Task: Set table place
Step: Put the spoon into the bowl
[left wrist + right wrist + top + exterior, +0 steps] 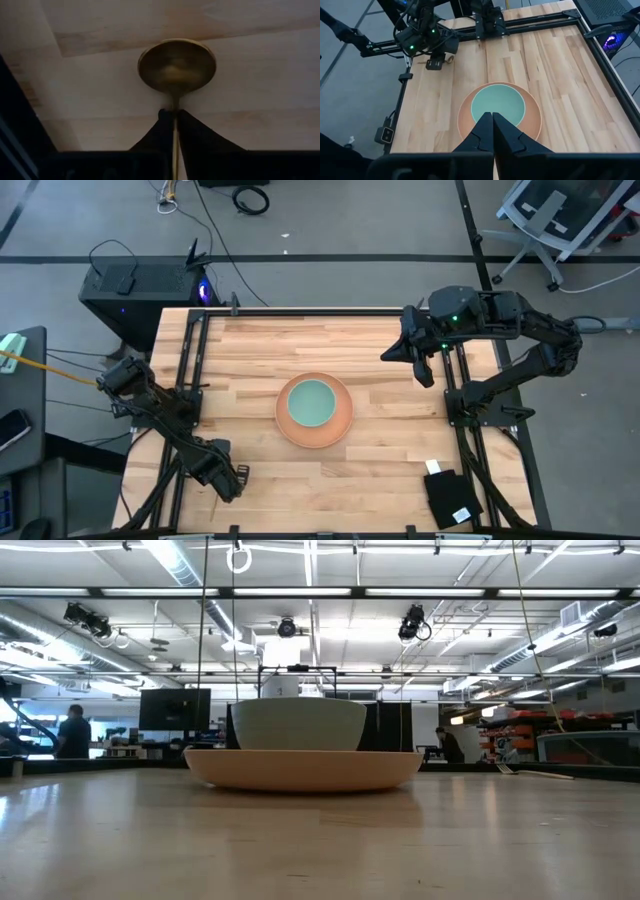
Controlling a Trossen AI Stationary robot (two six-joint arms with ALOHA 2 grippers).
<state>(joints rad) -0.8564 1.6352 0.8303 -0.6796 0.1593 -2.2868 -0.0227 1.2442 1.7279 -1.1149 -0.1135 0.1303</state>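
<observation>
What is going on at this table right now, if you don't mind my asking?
The robot is setting a place on the wooden table. A teal bowl already sits inside the salmon plate near the table's middle. The left gripper is down at the table's near left corner with its fingers shut on the handle of a gold spoon. The right gripper hangs shut above the far right part of the table, holding nothing. A black pouch lies by the near right corner.
</observation>
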